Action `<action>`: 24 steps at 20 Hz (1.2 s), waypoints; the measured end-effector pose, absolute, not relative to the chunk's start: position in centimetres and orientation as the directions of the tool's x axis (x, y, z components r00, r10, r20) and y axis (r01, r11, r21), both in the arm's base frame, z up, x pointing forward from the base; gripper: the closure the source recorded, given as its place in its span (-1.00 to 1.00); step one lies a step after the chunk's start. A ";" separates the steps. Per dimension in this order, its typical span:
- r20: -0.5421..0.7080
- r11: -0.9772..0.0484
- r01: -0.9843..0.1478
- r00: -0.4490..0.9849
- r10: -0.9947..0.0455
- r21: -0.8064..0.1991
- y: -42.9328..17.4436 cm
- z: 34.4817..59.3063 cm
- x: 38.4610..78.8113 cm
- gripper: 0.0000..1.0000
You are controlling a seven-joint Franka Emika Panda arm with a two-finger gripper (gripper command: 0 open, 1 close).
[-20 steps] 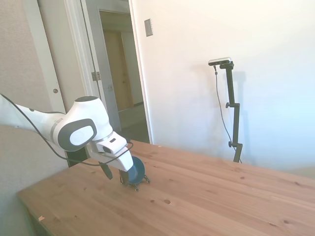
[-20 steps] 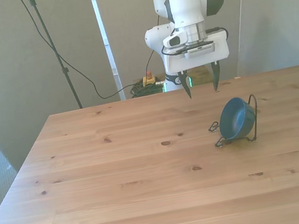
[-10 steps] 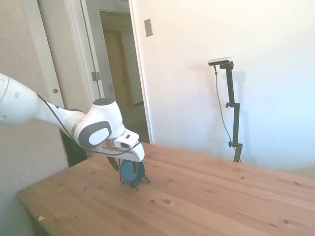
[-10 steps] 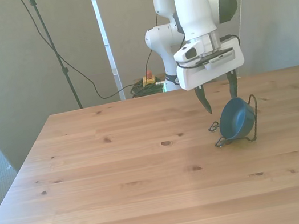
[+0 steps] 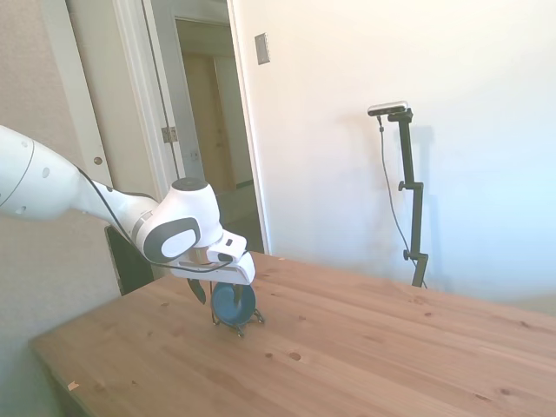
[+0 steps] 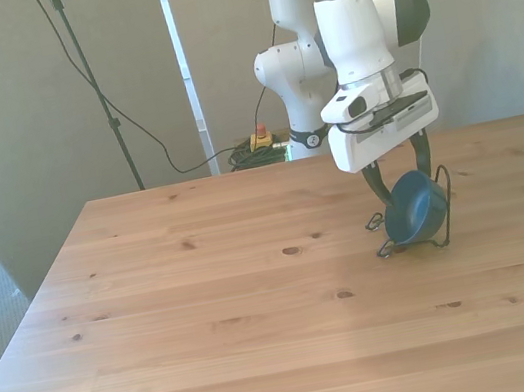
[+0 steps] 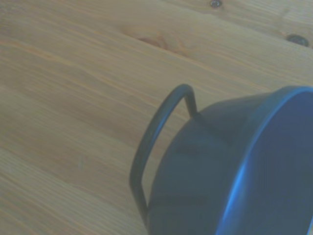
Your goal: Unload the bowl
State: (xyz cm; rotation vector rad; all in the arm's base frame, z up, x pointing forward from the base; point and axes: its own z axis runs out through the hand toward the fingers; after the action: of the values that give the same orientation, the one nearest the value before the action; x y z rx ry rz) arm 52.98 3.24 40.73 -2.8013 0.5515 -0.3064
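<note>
The small dark blue bowl (image 6: 414, 214) stands on its edge, leaning in a thin dark wire rack (image 6: 446, 227) on the wooden table (image 6: 260, 298), toward the front view's right. My gripper (image 6: 406, 189) is open and sits low over the bowl's top rim, with one finger on each side of it. From the side view, the bowl (image 5: 235, 304) shows just under the gripper (image 5: 217, 296), partly hidden by the hand. Close up in the wrist view, the bowl (image 7: 234, 176) rests against a bent wire of the rack (image 7: 156, 132).
The table's near edge (image 5: 52, 365) lies close to the arm in the side view. A doorway (image 5: 217, 130) opens behind the arm. A dark cable (image 6: 127, 118) hangs behind the table's far edge.
The gripper has moved toward the front view's right and down, from above the table beside the rack to astride the bowl's rim. Bowl and rack have not moved.
</note>
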 end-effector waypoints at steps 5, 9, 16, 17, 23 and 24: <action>0.146 -0.895 -0.325 0.913 -0.381 -0.306 3.1 40.7 52.8 1.00; 0.125 -0.895 -0.316 0.921 -0.369 -0.316 2.9 40.5 52.6 1.00; 0.120 -0.897 -0.309 0.925 -0.361 -0.315 2.8 40.4 52.6 1.00; 0.120 -0.897 -0.308 0.925 -0.360 -0.315 2.8 40.4 52.6 1.00; 0.114 -0.900 -0.298 0.930 -0.348 -0.318 2.8 40.4 52.6 1.00; 0.115 -0.901 -0.295 0.931 -0.346 -0.318 2.8 40.5 52.5 1.00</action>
State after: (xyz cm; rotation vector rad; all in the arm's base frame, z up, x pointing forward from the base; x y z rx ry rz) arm 52.55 2.84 40.47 -2.7916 0.4739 -0.2437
